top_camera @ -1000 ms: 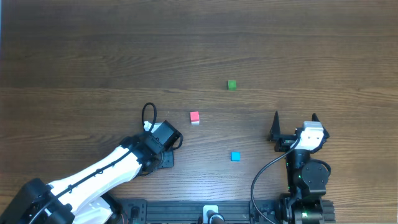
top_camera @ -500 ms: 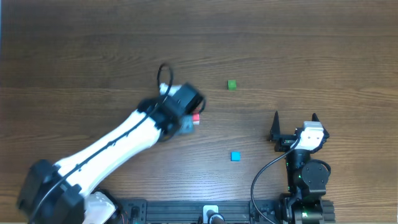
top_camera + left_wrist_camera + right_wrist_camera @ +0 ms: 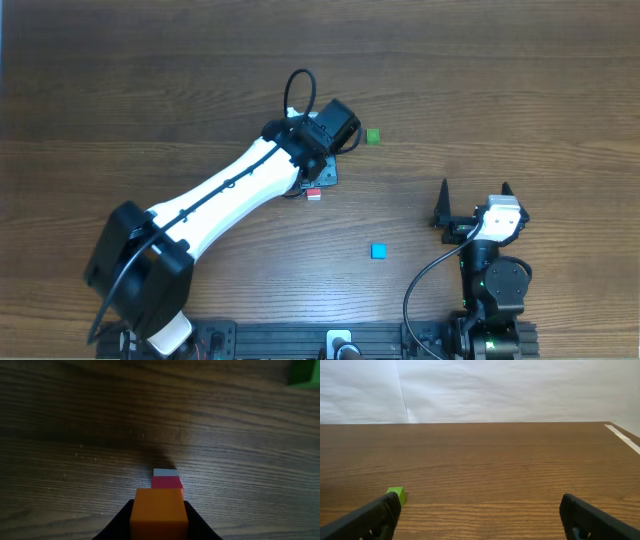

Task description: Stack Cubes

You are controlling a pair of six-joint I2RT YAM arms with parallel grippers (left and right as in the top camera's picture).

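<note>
In the left wrist view my left gripper (image 3: 159, 527) is shut on an orange cube (image 3: 159, 510), held above the table. Just beyond and below it sits a red cube (image 3: 167, 482) on a small white block (image 3: 165, 472). From above, the left arm stretches across the table and its gripper (image 3: 318, 172) hides part of the red cube (image 3: 313, 194). A green cube (image 3: 373, 136) lies to its right, and a blue cube (image 3: 378, 251) sits nearer the front. My right gripper (image 3: 474, 195) rests open near its base, fingers apart and empty.
The table is dark wood. In the right wrist view the green cube (image 3: 396, 494) lies at the lower left, with a white backdrop behind the table's far edge. Open wood surrounds the cubes.
The left arm swung up and to the right from the front left to over the red cube, carrying the orange cube. The right arm stayed still.
</note>
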